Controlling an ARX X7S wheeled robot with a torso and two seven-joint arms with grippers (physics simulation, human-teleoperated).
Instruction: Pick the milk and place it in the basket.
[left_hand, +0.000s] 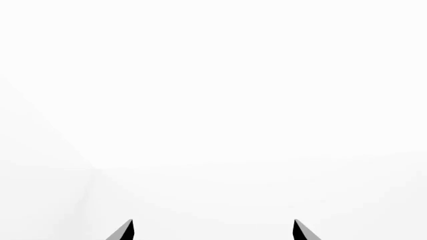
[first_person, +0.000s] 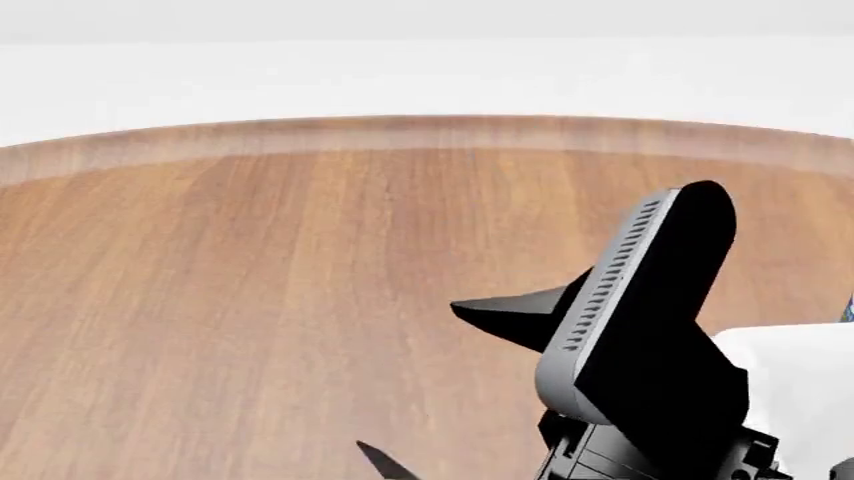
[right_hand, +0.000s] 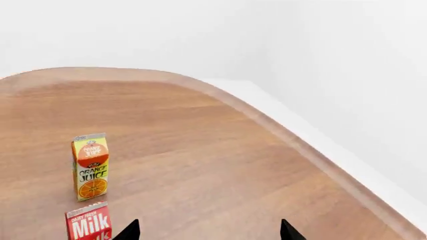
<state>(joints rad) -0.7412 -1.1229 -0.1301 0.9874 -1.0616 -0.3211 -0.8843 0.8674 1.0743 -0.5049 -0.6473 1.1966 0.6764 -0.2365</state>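
A round-edged wooden table (right_hand: 220, 165) stands against white walls. The milk (right_hand: 89, 222) stands upright beside the orange juice carton (right_hand: 91, 166), just outside the right gripper (right_hand: 208, 231), whose 2 fingertips are spread, empty. The left gripper (left_hand: 213, 230) is likewise spread, empty.

Bare wood surface (right_hand: 220, 165) lies open ahead of the right hand (right_hand: 208, 231). The milk (right_hand: 88, 222) and orange juice carton (right_hand: 90, 166) stand upright to one side, the only obstacles.
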